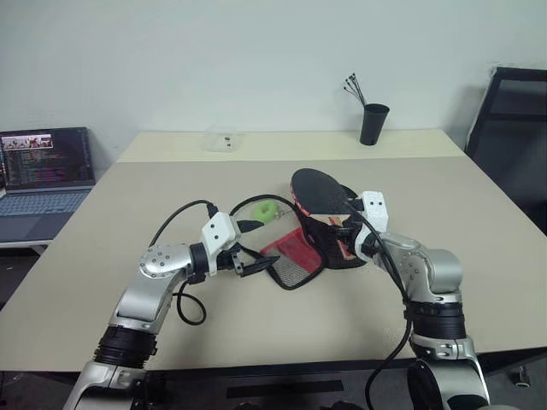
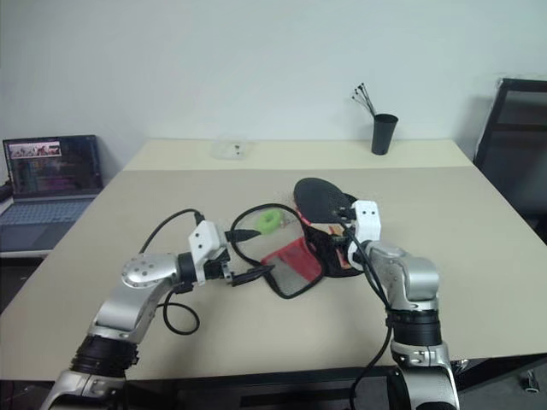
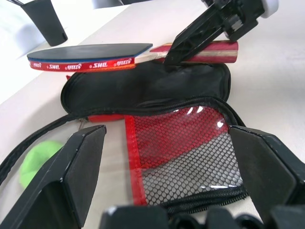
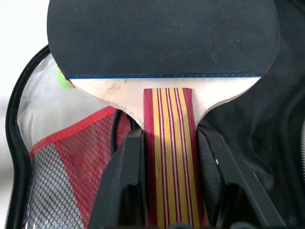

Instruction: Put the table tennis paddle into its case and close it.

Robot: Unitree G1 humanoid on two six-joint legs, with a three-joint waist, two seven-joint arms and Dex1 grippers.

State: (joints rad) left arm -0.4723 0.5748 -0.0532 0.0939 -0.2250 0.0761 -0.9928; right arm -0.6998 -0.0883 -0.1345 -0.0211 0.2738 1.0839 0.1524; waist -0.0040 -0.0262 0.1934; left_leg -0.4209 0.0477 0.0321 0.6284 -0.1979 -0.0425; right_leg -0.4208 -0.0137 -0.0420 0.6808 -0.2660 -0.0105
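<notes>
Right hand [image 4: 169, 143] is grasping the table tennis paddle [image 1: 318, 191] by its handle, hovering mid-frame over the unzipped case [image 1: 299, 248]; left hand [image 1: 255, 263] is waiting released. Next, likely, sliding it inside.

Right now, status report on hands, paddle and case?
Left hand open at the case. Right hand grips paddle handle, above open case. Nothing blocking.

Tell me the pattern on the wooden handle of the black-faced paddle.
The handle has lengthwise red and tan-yellow stripes, clearest in the right wrist view.
</notes>
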